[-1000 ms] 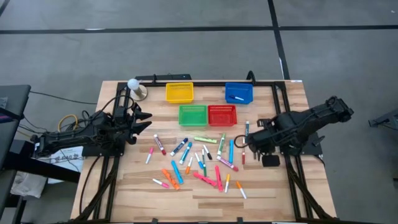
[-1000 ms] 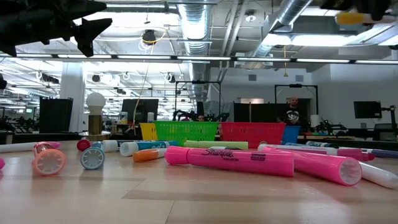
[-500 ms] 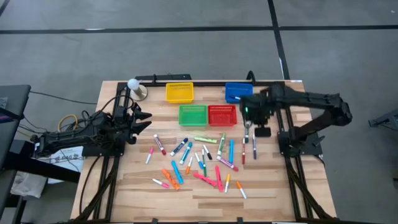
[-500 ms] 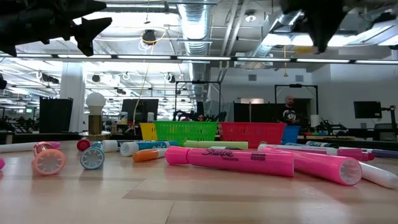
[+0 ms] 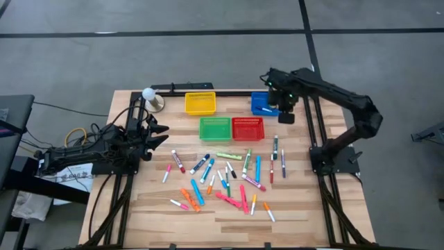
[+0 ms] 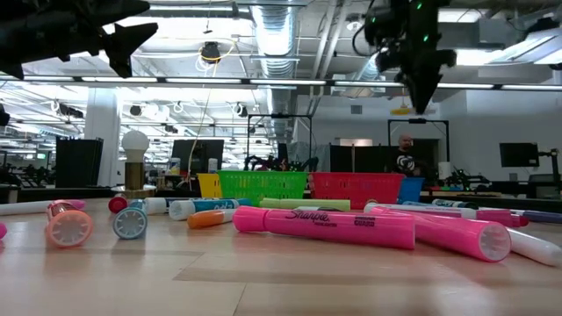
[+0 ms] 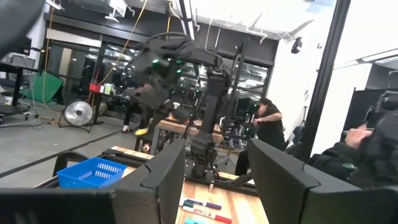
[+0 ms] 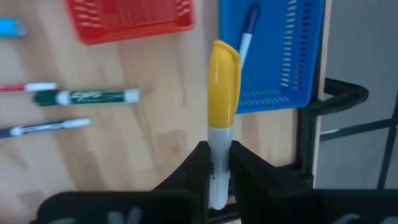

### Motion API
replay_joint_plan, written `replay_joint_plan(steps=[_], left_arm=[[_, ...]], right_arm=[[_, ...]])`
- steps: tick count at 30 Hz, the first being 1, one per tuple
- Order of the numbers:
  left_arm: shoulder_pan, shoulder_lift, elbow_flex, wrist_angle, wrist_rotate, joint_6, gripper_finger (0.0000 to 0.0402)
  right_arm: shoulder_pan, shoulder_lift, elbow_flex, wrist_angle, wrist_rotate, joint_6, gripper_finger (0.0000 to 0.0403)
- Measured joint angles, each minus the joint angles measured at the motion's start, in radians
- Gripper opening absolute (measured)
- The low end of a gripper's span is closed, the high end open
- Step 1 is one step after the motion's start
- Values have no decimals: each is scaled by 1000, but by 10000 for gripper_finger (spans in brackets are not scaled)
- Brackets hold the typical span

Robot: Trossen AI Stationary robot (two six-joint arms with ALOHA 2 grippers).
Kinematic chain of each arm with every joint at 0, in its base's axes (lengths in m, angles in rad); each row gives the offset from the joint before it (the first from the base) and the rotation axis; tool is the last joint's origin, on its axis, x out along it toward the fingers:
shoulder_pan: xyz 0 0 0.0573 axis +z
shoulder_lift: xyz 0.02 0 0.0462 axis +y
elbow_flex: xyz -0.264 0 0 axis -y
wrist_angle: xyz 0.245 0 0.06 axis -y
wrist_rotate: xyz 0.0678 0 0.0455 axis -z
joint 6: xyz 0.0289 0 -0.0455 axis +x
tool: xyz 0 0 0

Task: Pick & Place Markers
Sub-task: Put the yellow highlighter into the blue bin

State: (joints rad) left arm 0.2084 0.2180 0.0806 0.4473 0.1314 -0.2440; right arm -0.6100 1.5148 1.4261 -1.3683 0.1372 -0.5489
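- Right gripper (image 8: 214, 163) is clamped on a yellow-capped marker (image 8: 222, 99), cap pointing away from the wrist, raised over the near edge of the blue basket (image 5: 266, 103) at about 1 o'clock on the tabletop (image 5: 152, 208).
- Left gripper (image 5: 161, 135) hangs above the tabletop's 9 o'clock edge, its fingers parted and holding nothing.
- Four mesh baskets sit toward 12 o'clock: a yellow basket (image 5: 200, 103), the blue one, a green basket (image 5: 215, 128) and a red basket (image 5: 248, 128).
- One blue-and-white marker (image 8: 245, 37) lies inside the blue basket.
- Loose markers (image 5: 222, 177), roughly two dozen in pink, orange, blue, green, red and white, lie scattered over the middle and toward 6 o'clock; an exact count cannot be made.
- Wood-plank tabletop stands on a grey floor; the low view shows an open workshop with ceiling ducts and a person (image 6: 410, 158) standing in the background.
- Right arm reaches from its base at 3 o'clock up toward 1 o'clock; left arm stretches in level from 9 o'clock.
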Motion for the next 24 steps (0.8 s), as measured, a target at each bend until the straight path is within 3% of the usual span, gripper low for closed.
replay_joint_plan(steps=[10, 24], left_arm=[[0, 0, 0, 13, 0, 0, 176], [0, 0, 0, 33, 0, 0, 176]], right_arm=[[-117, 172, 6, 202, -4, -87, 44], [-176, 413, 218, 215, -11, -144, 45]])
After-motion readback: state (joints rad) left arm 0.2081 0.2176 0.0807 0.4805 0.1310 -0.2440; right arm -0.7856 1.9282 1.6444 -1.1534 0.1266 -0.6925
